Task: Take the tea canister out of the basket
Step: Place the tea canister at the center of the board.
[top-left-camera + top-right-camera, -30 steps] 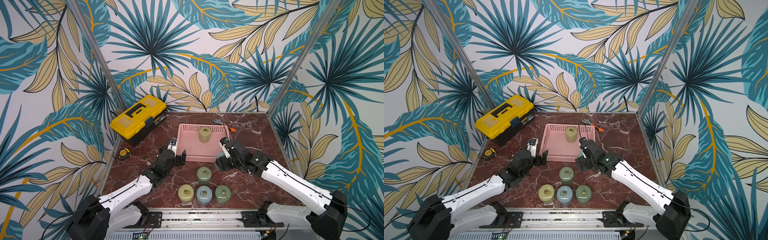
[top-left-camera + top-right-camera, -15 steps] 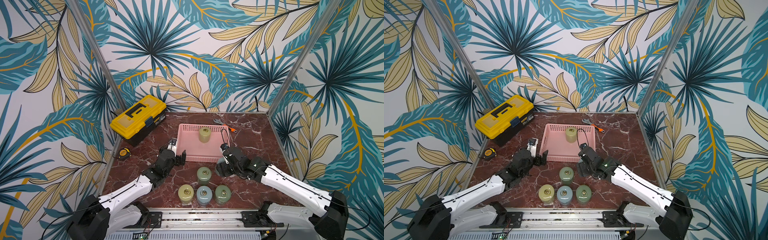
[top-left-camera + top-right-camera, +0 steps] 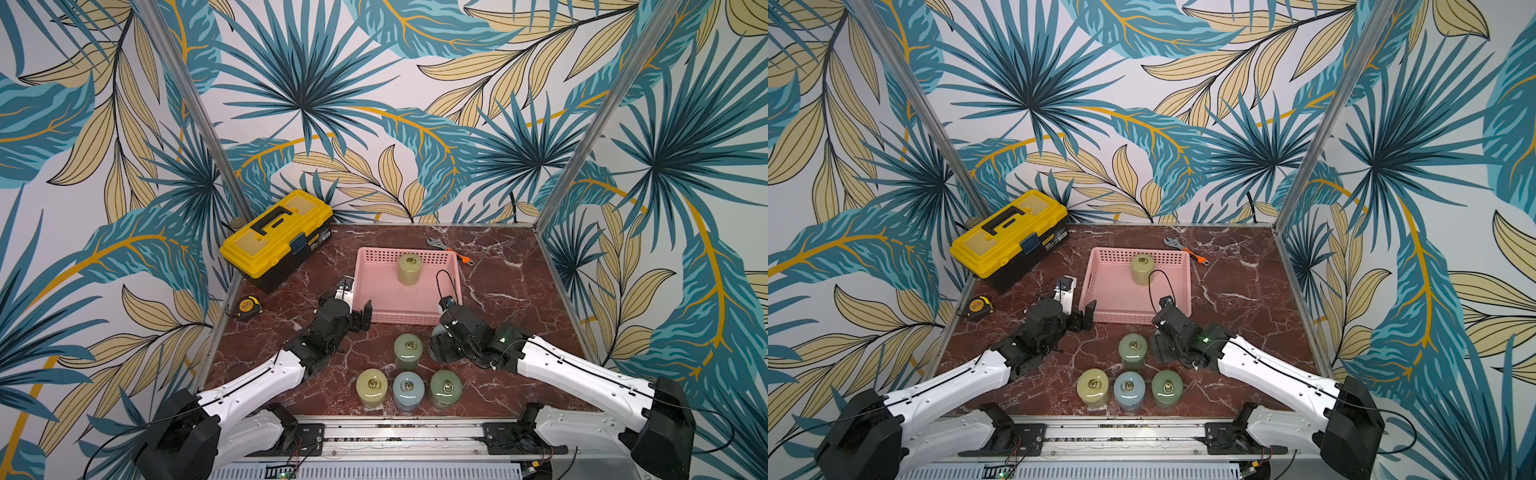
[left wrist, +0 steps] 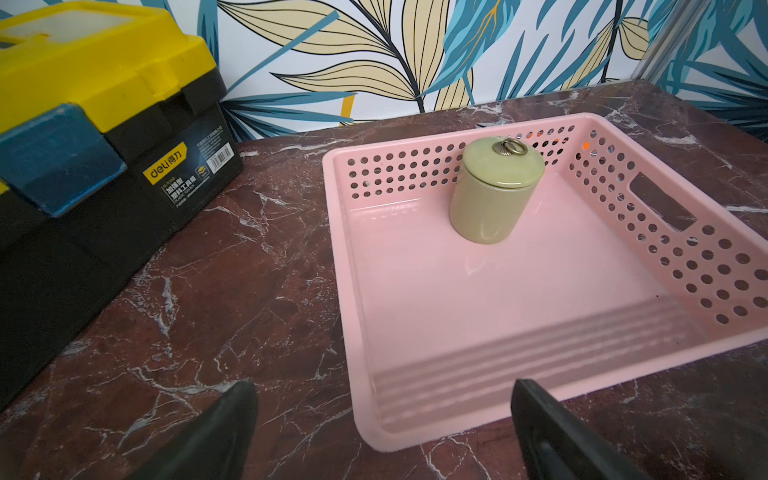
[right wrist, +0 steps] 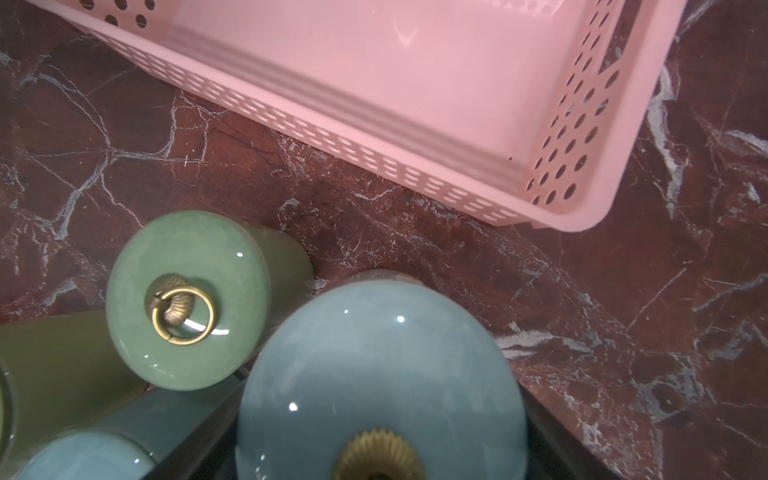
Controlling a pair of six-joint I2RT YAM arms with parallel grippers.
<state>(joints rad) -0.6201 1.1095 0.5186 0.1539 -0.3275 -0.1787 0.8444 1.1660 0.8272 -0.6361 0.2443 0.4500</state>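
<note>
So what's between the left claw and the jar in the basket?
Just the near wall of the basket and its bare pink floor; nothing else sits between the left gripper and the tea canister. The left wrist view shows it.

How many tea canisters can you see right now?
6. The olive canister stands in the basket; four canisters stand grouped on the table before it; the right pincer holds a blue canister, mostly hidden from above.

yellow-lidded black plastic toolbox [image 4: 124,187], yellow badge [image 4: 166,165] on its front reading "deli" with the characters 得力, white Chinese lines beneath too small to read, white barcode sticker [image 4: 219,159] alongside
</note>
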